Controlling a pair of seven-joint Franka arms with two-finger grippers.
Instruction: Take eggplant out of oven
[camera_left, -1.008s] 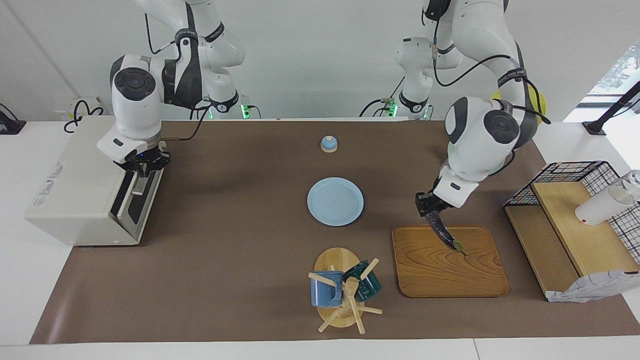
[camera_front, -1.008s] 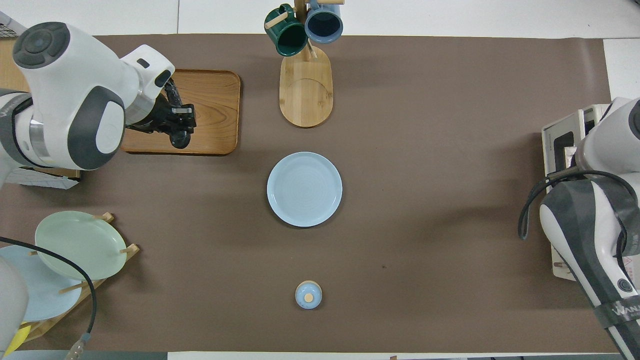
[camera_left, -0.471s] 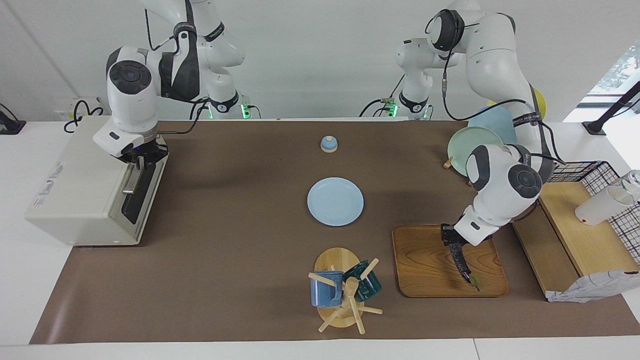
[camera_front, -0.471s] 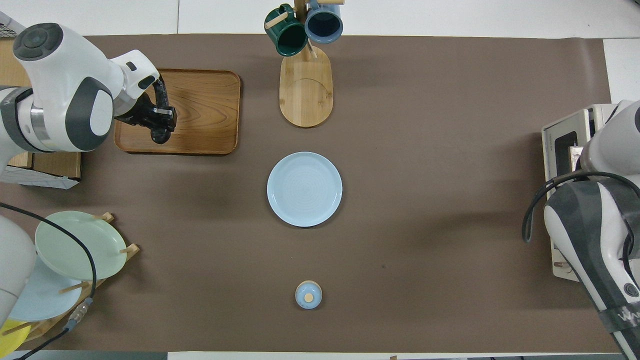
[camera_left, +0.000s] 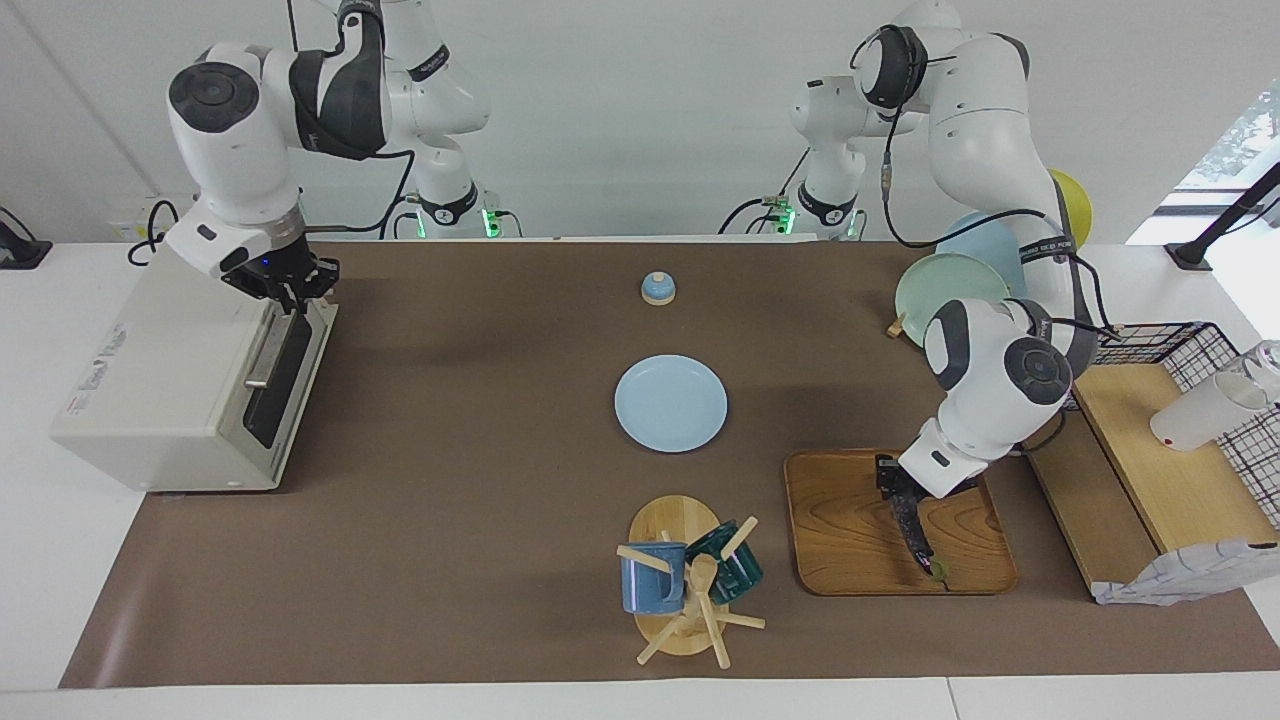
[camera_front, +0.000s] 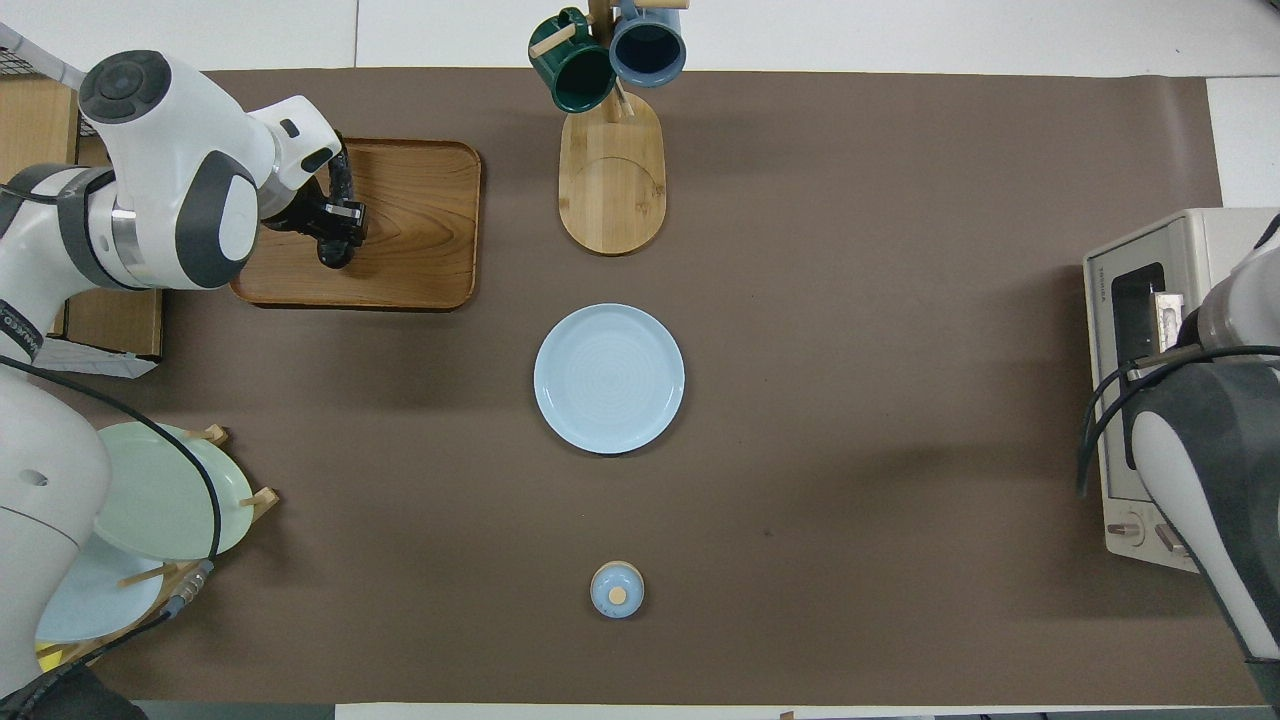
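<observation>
The dark eggplant (camera_left: 921, 541) lies on the wooden tray (camera_left: 850, 530), its greenish stem tip pointing away from the robots. My left gripper (camera_left: 893, 482) is at the eggplant's end nearer the robots; I cannot see whether it still grips. From overhead the eggplant (camera_front: 346, 183) shows past the left gripper (camera_front: 335, 238) over the tray (camera_front: 420, 230). The off-white oven (camera_left: 160, 380) stands at the right arm's end with its dark glass door shut. My right gripper (camera_left: 287, 290) hangs over the door's top corner nearest the robots. Overhead, the right arm covers part of the oven (camera_front: 1150, 250).
A light blue plate (camera_left: 670, 403) sits mid-table, with a small blue bell (camera_left: 657, 288) nearer the robots. A mug rack (camera_left: 690, 580) stands beside the tray. A plate rack (camera_left: 950, 285) and a wire basket (camera_left: 1160, 345) with boards and a white cup are at the left arm's end.
The left arm carried the eggplant across the tray and laid it down flatter. The right gripper lifted off the oven door handle and moved toward the robots.
</observation>
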